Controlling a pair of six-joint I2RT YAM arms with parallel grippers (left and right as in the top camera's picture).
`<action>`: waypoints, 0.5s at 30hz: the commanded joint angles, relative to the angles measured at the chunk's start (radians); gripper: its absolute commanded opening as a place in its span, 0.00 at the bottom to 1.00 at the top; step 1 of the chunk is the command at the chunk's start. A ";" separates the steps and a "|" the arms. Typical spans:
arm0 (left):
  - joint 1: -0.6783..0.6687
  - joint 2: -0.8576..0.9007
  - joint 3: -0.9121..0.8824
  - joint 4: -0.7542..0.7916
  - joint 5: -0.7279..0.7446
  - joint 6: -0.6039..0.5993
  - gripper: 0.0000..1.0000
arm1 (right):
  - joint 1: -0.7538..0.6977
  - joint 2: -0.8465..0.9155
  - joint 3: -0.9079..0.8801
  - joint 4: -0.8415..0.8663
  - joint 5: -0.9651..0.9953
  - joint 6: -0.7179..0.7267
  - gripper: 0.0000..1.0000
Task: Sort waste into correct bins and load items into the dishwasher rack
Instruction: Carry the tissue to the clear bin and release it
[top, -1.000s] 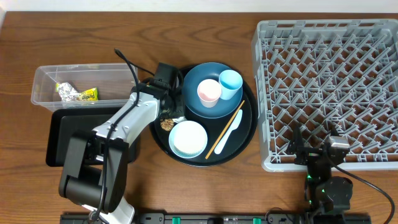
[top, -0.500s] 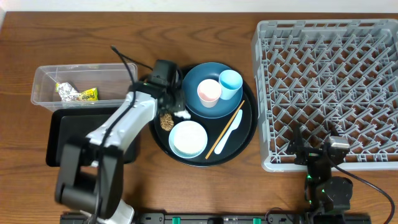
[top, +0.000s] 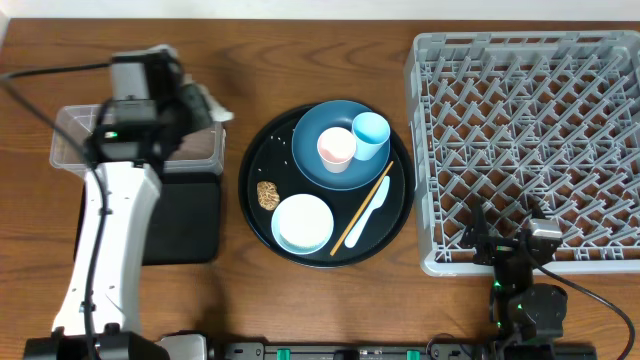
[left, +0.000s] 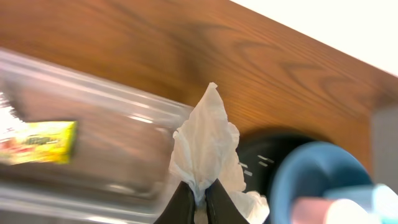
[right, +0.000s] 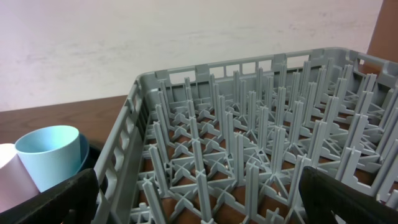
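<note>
Left hand (left: 198, 200) is pinching the tissue (left: 205, 140) by its lower end. From overhead the wad sticks out at the hand's 3 o'clock, over the 3 o'clock end of the tub (top: 75, 140). Wrapper (left: 40, 142) lies in the tub. Right hand (top: 508, 240) is spread, at the 6 o'clock edge of the rack (top: 520, 140).

The overhead view looks straight down on the whole brown wooden table (top: 250, 300). The left wrist view sits close and low, blurred, facing across the clear plastic rectangular tub (left: 124, 99) toward the round black tray (left: 273, 146). The right wrist view looks closely over the large grey plastic dishwasher rack (right: 249, 155), with the light blue cup (right: 50, 155) at its left; all four also show from overhead.
</note>
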 joint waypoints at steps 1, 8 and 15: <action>0.084 0.014 0.011 -0.005 -0.011 0.013 0.06 | 0.008 0.000 -0.002 -0.003 0.010 -0.011 0.99; 0.184 0.080 0.011 0.021 -0.011 0.013 0.06 | 0.008 0.000 -0.002 -0.003 0.010 -0.011 0.99; 0.214 0.198 0.011 0.023 -0.012 0.012 0.06 | 0.008 0.000 -0.002 -0.003 0.010 -0.011 0.99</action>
